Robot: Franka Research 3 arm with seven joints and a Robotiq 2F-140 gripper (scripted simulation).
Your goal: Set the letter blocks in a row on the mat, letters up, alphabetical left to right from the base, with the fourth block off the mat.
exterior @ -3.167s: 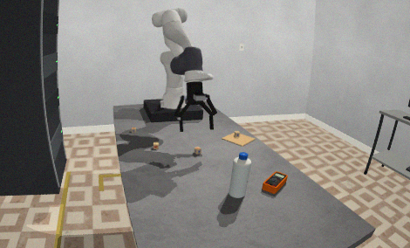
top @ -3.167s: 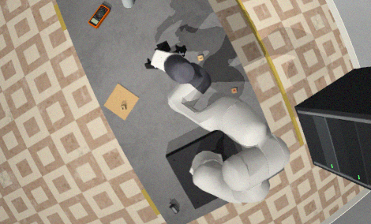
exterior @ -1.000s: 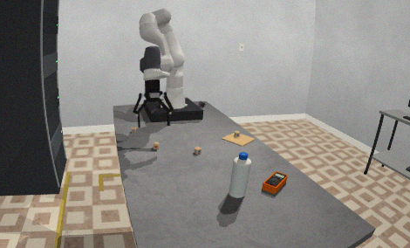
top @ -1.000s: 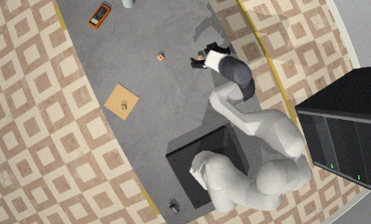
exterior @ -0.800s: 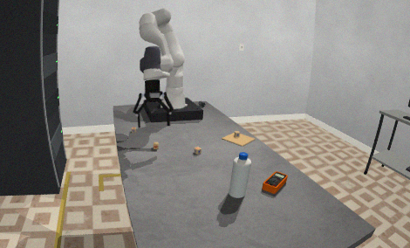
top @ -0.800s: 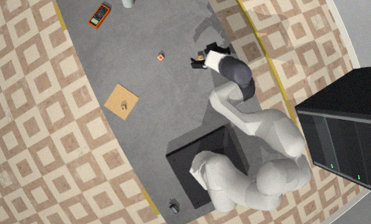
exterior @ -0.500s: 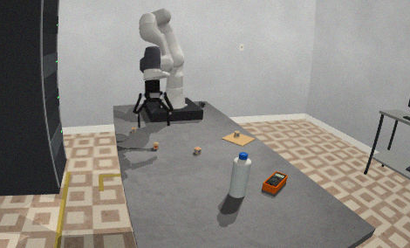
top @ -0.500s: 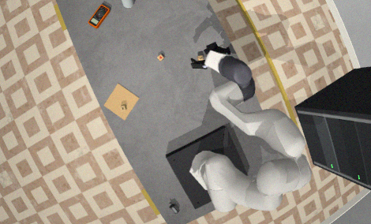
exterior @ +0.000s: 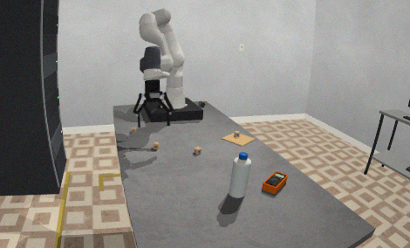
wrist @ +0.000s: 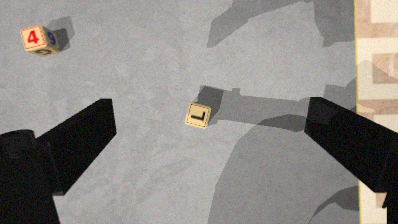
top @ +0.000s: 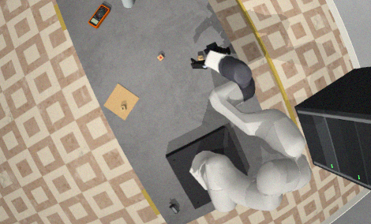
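In the wrist view a tan block with a black letter L [wrist: 198,115] lies on the grey table, straight below and between my wide-open fingers. A block with a red 4 on top [wrist: 36,39] lies apart at the upper left. From above, my gripper [top: 201,59] hovers over the L block [top: 200,57], and the 4 block [top: 160,57] lies to its left. The tan mat [top: 121,101] holds one block [top: 124,106]. In the side view my gripper [exterior: 153,117] hangs well above the table. A further block [exterior: 133,129] lies near the table's edge.
A white bottle [exterior: 240,175] and an orange multimeter [exterior: 275,182] stand at the table's far end. A black cabinet [top: 347,126] stands beside the base. The table edge and tiled floor [wrist: 377,50] lie well to the right of the L block.
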